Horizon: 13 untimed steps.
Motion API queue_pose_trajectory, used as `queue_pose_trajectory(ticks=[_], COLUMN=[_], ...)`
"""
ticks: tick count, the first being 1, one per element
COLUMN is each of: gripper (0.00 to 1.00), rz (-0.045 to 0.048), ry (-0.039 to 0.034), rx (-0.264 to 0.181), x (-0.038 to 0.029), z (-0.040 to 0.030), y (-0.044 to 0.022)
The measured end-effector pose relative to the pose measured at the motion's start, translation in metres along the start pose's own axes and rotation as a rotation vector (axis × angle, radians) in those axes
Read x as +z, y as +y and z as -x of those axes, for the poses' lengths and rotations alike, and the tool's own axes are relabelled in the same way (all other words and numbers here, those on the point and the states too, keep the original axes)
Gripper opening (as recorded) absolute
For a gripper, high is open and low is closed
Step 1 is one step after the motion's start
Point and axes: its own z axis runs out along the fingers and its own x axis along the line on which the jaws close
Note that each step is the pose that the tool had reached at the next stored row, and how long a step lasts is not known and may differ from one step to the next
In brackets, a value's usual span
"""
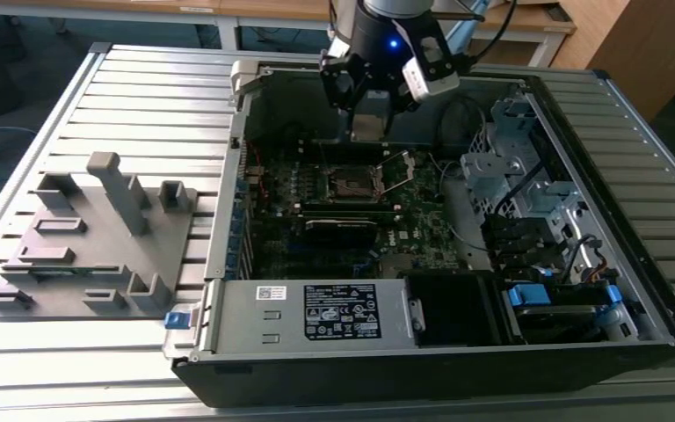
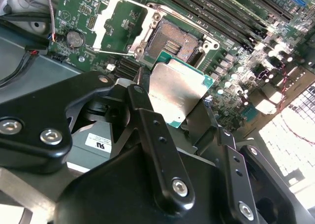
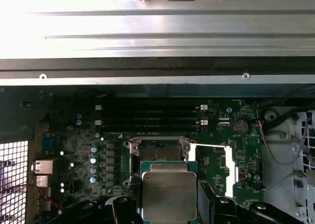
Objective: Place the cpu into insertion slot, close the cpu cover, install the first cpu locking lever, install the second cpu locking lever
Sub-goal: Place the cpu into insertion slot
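Currently the gripper (image 2: 174,103) fingers (image 2: 142,103) clamp the cpu (image 2: 178,88) by two edges. The insertion slot (image 2: 172,42) lies just beyond them, cpu cover (image 2: 101,19) open alongside. Risk: tilted or offset lowering jams a corner on the slot rim.

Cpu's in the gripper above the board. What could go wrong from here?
1. The cpu held by the gripper looks offset from the slot in both wrist views; lowered so, it may seat crooked on the rim.
2. The open cover lies right beside the slot; the gripper might clip it going down.
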Motion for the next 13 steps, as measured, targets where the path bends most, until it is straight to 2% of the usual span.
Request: queue_pose_trajectory(ticks=[13], gripper=[0.54], rz=[0.0001], ry=[-0.0048], rx=[-0.001], x=[0.0158], z=[-0.0024], y=[-0.0015])
